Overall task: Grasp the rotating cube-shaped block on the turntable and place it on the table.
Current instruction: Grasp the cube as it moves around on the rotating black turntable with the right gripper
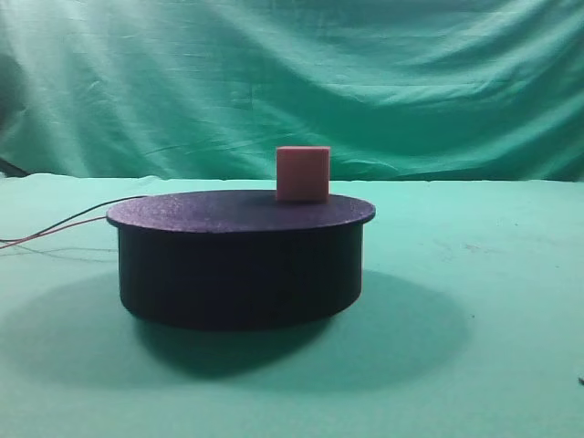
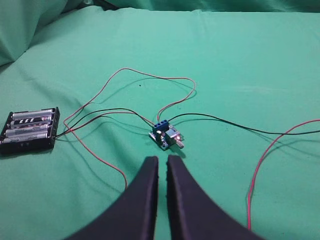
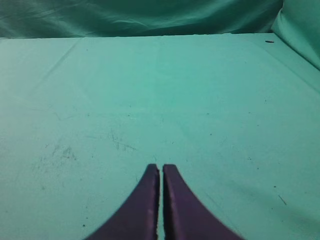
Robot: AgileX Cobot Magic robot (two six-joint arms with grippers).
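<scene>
The salmon-pink cube-shaped block (image 1: 302,173) stands upright on the back of the black turntable (image 1: 239,255), right of its middle. The turntable sits on the green table (image 1: 474,301). Neither gripper shows in the exterior high view. In the left wrist view my left gripper (image 2: 162,159) is shut with only a thin slit between its fingers, holding nothing, and it hovers over the cloth just short of a small circuit board (image 2: 166,135). In the right wrist view my right gripper (image 3: 161,166) is shut and empty above bare green table (image 3: 160,100).
Thin red and black wires (image 1: 55,228) run left from the turntable. In the left wrist view wires (image 2: 270,150) loop across the cloth between the circuit board and a black battery holder (image 2: 30,131) at the left. A wrinkled green backdrop (image 1: 292,82) hangs behind.
</scene>
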